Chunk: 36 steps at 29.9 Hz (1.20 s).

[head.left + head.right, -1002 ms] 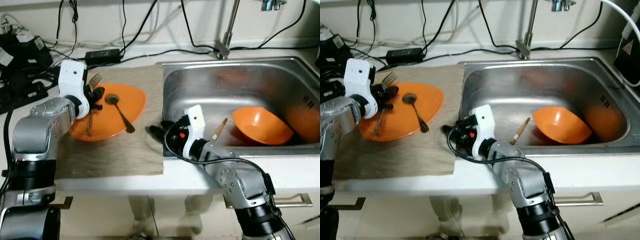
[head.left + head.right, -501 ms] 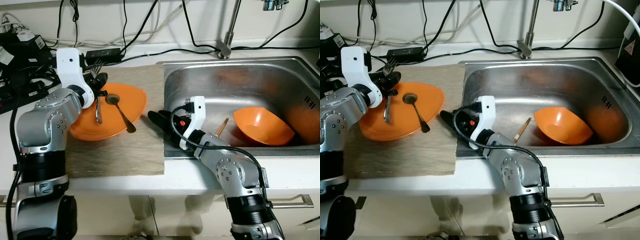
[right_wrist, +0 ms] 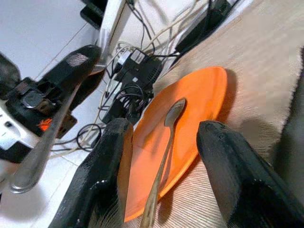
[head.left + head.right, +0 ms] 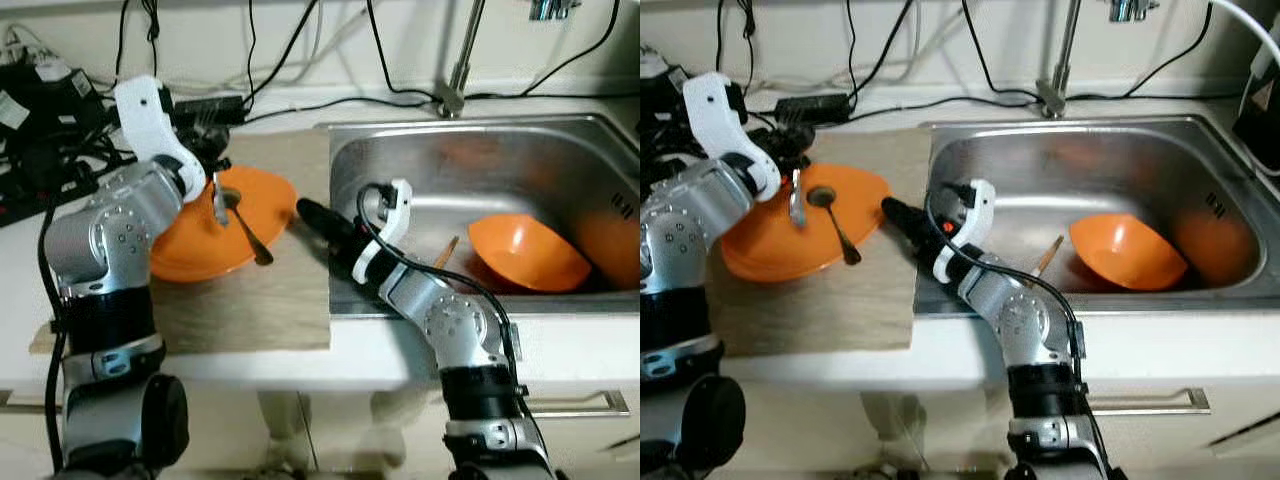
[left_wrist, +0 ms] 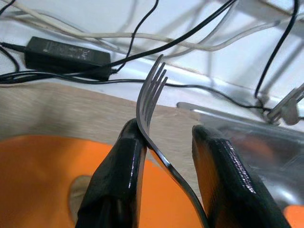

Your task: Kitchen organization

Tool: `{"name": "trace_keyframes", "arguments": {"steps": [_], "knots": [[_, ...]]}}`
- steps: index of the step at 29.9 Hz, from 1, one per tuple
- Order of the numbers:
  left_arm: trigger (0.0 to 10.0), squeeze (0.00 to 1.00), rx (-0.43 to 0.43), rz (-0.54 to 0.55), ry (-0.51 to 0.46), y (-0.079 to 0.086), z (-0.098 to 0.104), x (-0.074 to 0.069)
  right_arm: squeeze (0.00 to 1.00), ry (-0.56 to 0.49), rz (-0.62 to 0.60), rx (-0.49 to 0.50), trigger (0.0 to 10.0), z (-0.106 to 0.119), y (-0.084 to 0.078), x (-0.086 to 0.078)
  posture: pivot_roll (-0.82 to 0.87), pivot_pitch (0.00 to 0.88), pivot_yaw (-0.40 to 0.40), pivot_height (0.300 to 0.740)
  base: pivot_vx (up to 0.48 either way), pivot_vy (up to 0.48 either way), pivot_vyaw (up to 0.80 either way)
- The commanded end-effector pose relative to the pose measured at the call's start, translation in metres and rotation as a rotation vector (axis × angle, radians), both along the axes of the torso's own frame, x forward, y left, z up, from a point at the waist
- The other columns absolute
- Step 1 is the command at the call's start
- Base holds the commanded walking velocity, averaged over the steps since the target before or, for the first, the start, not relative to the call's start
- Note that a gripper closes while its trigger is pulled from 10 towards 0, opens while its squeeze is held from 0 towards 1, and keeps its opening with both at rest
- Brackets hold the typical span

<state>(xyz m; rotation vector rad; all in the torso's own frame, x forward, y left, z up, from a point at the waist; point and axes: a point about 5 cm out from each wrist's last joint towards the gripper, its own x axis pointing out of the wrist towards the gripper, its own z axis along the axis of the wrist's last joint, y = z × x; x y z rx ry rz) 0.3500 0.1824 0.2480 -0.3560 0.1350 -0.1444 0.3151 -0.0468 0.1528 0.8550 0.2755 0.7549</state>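
My left gripper (image 4: 211, 162) is shut on a metal fork (image 5: 151, 93) and holds it in the air over the orange plate (image 4: 190, 255); the fork's handle (image 4: 216, 200) hangs down toward the plate. A spoon (image 4: 243, 226) lies on that plate, which rests on a wooden mat (image 4: 255, 300). My right gripper (image 4: 310, 213) hovers open over the mat's right edge, by the sink rim, pointing at the plate. In the right wrist view the spoon (image 3: 166, 135) and plate (image 3: 192, 107) show between its fingers (image 3: 107, 166).
An orange bowl (image 4: 525, 252) and a chopstick (image 4: 441, 253) lie in the steel sink (image 4: 480, 127), with the faucet (image 4: 456, 70) behind. Cables, a power adapter (image 5: 66, 51) and black electronics (image 4: 35, 120) crowd the counter at the back left.
My left gripper has lifted the fork off the plate and swung it up and to the right. The right gripper has risen and moved further back along the mat's edge.
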Motion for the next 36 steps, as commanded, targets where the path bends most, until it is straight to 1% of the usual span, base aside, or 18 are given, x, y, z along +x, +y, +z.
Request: {"name": "trace_keyframes", "arguments": {"steps": [1,3,7,8,10,11,14,15,16,17,19,26,33,36], "knots": [[0.0,0.00,-0.023,0.010,-0.046,0.001,0.014,-0.001,0.00,-0.001,0.064,0.106,10.0,0.017,0.026,0.000,0.04,0.010,0.089,0.740,0.000,0.000,0.00],[0.0,0.00,-0.066,0.003,-0.068,-0.003,0.018,0.001,0.00,0.044,0.069,0.155,10.0,0.017,0.027,0.004,0.04,0.009,0.088,0.740,0.000,0.000,0.00],[0.0,0.00,-0.094,-0.015,-0.092,-0.009,0.020,0.003,0.00,0.060,0.078,0.186,10.0,0.019,0.030,0.006,0.04,0.007,0.088,0.740,0.000,0.000,0.00],[0.0,0.00,-0.128,-0.032,-0.113,-0.015,0.021,0.005,0.00,0.067,0.098,0.223,10.0,0.023,0.035,0.005,0.04,0.005,0.088,0.740,0.000,0.000,0.00],[0.0,0.00,-0.141,-0.038,-0.121,-0.017,0.022,0.006,0.00,0.067,0.106,0.236,10.0,0.026,0.037,0.005,0.03,0.003,0.088,0.740,0.000,0.000,0.00],[0.0,0.00,-0.167,-0.058,-0.134,-0.022,0.022,0.009,0.00,0.066,0.125,0.255,10.0,0.030,0.042,0.004,0.03,0.001,0.087,0.740,0.000,0.000,0.00],[0.0,0.00,-0.184,-0.067,-0.128,-0.026,0.020,0.010,0.00,0.066,0.149,0.277,10.0,0.036,0.049,0.003,0.03,0.001,0.087,0.740,0.000,0.000,0.00],[0.0,0.00,-0.200,-0.076,-0.129,-0.029,0.019,0.011,0.00,0.064,0.168,0.294,10.0,0.041,0.054,0.002,0.03,0.001,0.087,0.740,0.000,0.000,0.00],[0.0,0.00,-0.200,-0.076,-0.129,-0.029,0.019,0.011,0.00,0.064,0.168,0.294,10.0,0.041,0.054,0.002,0.03,0.001,0.087,0.740,0.000,0.000,0.00],[0.0,0.00,-0.210,-0.081,-0.125,-0.032,0.017,0.011,0.00,0.053,0.189,0.305,10.0,0.047,0.058,0.001,0.03,0.001,0.084,0.740,0.000,0.000,0.00],[0.0,0.00,-0.213,-0.082,-0.121,-0.033,0.016,0.012,0.00,0.046,0.201,0.308,10.0,0.050,0.061,0.001,0.03,0.001,0.084,0.740,0.000,0.000,0.00],[0.0,0.00,-0.226,-0.078,-0.115,-0.035,0.006,0.016,0.00,0.046,0.234,0.334,10.0,0.059,0.065,0.000,0.04,0.005,0.074,0.740,0.000,0.000,0.00],[0.0,0.00,-0.269,-0.086,-0.095,-0.039,-0.003,0.018,0.00,0.054,0.261,0.366,10.0,0.064,0.072,-0.003,0.03,0.010,0.075,0.740,0.000,0.000,0.00],[0.0,0.00,-0.293,-0.103,-0.100,-0.045,-0.003,0.018,0.00,0.058,0.268,0.371,10.0,0.065,0.074,-0.002,0.03,0.012,0.074,0.740,0.000,0.000,0.00]]}}
